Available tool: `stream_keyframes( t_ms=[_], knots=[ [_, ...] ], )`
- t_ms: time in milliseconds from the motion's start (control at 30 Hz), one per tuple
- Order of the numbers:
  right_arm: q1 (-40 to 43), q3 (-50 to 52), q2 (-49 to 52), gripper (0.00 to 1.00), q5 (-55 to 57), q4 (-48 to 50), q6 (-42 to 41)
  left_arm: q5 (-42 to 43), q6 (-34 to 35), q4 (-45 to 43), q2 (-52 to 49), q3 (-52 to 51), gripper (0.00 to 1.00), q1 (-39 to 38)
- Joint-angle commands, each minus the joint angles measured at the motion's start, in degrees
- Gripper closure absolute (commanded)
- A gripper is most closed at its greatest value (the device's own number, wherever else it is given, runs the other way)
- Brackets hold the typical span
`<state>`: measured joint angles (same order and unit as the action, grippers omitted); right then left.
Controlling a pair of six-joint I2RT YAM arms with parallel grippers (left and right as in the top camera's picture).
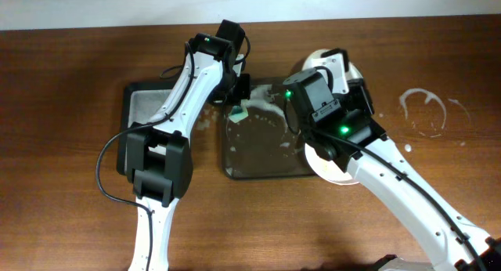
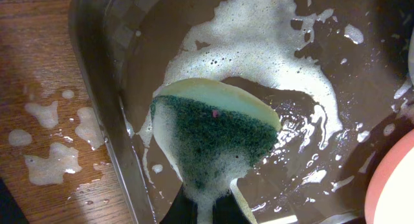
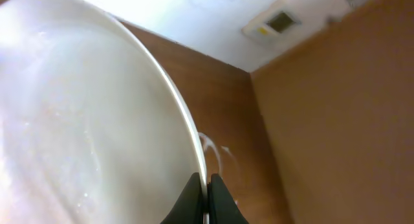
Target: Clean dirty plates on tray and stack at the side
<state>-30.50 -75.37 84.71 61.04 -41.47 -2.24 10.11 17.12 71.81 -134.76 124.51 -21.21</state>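
Brown wooden table with foam puddles; the tray sits mid-table toward the far edge, its floor wet and sudsy, and a smaller tray sits just beside its left edge. The right arm hides most of the tray's right edge. A white plate edge peeks out under the arm at the near right corner; hard to say if it's part of the held plate or another one. The right gripper is closed, pinching the rim of a plate tilted up on edge, its face cut off. The left arm reaches across the smaller tray. The left gripper is clamped on a foamy green-yellow sponge near the tray's far left corner; its fingers are barely visible.
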Motion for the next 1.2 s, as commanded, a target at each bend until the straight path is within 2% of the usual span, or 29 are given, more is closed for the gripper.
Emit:
stream_keyframes(
  t_ms=[0,33,67,100,133,200,233,300,367,400,433,467,500,600,633,667,700,733,800,933,1000,1167],
  knots=[
    [1.0,-0.7,-0.4,0.96,1.4,1.8,3.1,0.4,0.1,0.5,-0.2,1.0,1.0,0.0],
    [1.0,-0.7,-0.4,0.96,-10.4,1.0,11.7,0.4,0.1,0.5,-0.2,1.0,1.0,0.0],
    [1.0,-0.7,-0.4,0.96,-14.6,0.1,12.4,0.4,0.1,0.5,-0.2,1.0,1.0,0.0],
    [1.2,-0.7,-0.4,0.96,-11.9,-0.3,8.7,0.4,0.1,0.5,-0.2,1.0,1.0,0.0],
    [1.8,-0.7,-0.4,0.96,-3.1,-1.0,0.0,0.4,0.1,0.6,-0.2,1.0,1.0,0.0],
    [2.0,-0.7,-0.4,0.96,3.1,-2.5,-7.5,0.4,0.1,0.8,-0.2,1.0,1.0,0.0],
    [2.0,-0.7,-0.4,0.96,0.5,-2.2,-4.4,0.4,0.1,0.8,-0.2,1.0,1.0,0.0],
    [2.0,-0.7,-0.3,0.96,-15.1,-2.7,12.4,0.4,0.1,0.8,-0.2,1.0,1.0,0.0],
    [2.6,-0.7,-0.3,0.96,-6.3,-2.2,2.5,0.0,0.1,0.8,-0.2,1.0,1.0,0.0],
    [3.1,-0.7,-0.3,0.96,0.6,-2.7,-5.6,-0.5,0.1,0.9,-0.2,1.0,1.0,0.0],
    [3.2,-0.7,-0.3,0.96,-0.6,-2.5,-5.4,-0.5,0.1,0.9,-0.2,1.0,1.0,0.0],
    [3.2,-0.7,-0.3,0.96,-6.0,-2.4,0.6,-0.5,0.1,0.9,-0.2,1.0,1.0,0.0],
    [3.2,-0.7,-0.3,0.96,-7.0,-2.7,3.1,-0.5,0.1,0.9,-0.2,1.0,1.0,0.0],
    [4.3,-0.7,-0.3,0.96,3.8,-1.9,-7.7,-0.5,0.1,0.9,-0.2,1.0,1.0,0.0],
    [4.4,-0.7,-0.3,0.96,0.0,-0.3,-3.2,-0.5,0.1,0.9,-0.2,1.0,1.0,0.0],
    [4.4,-0.7,-0.3,0.96,-8.5,0.2,6.8,-0.5,0.1,0.9,-0.2,1.0,1.0,0.0],
    [4.4,-0.7,-0.3,0.96,-13.7,-0.2,11.0,-0.5,0.1,0.9,-0.2,1.0,1.0,0.0],
    [5.3,-0.7,-0.3,0.96,-12.8,-0.1,3.9,-0.5,0.1,0.9,-0.2,1.0,1.0,0.0],
    [8.6,-0.7,-0.3,0.96,-16.1,-0.2,-3.2,-0.5,0.1,1.0,-0.2,1.0,1.0,0.0],
    [20.7,-0.7,-0.5,0.96,-36.8,-1.1,-8.7,-0.5,0.1,1.1,-0.2,1.0,1.0,0.0],
    [29.4,-0.7,-0.5,0.96,-49.4,-1.4,-9.3,-0.5,0.1,1.1,-0.2,1.0,1.0,0.0],
    [47.5,-0.7,-0.5,0.96,-64.5,-1.3,-14.8,-0.5,0.1,1.1,-0.2,1.0,1.0,0.0]
  ],
)
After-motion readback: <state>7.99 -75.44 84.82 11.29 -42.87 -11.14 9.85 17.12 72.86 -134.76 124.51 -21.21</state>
